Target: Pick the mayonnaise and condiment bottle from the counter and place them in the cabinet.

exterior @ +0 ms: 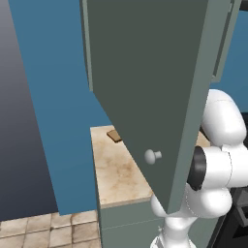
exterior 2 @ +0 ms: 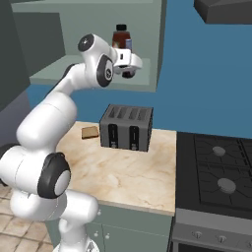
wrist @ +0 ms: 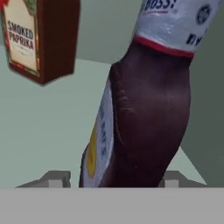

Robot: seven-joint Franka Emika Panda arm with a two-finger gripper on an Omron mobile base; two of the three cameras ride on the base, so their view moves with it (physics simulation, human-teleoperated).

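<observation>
A: so where was the dark bottle (wrist: 151, 113)?
B: right between the fingers (wrist: 57, 178), on the cabinet shelf (wrist: 43, 131).
A: gripped?
B: nah, fingers were spread, both clear of it.

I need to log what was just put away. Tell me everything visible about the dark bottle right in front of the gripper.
The dark bottle has a glossy dark brown body with a white wrapper edged in red around its neck and a white-and-yellow label down one side. It stands on the pale green cabinet shelf, between the two fingertips of the gripper, which stand apart on either side; whether they touch it cannot be told. A smoked paprika jar stands beside it, apart.
</observation>
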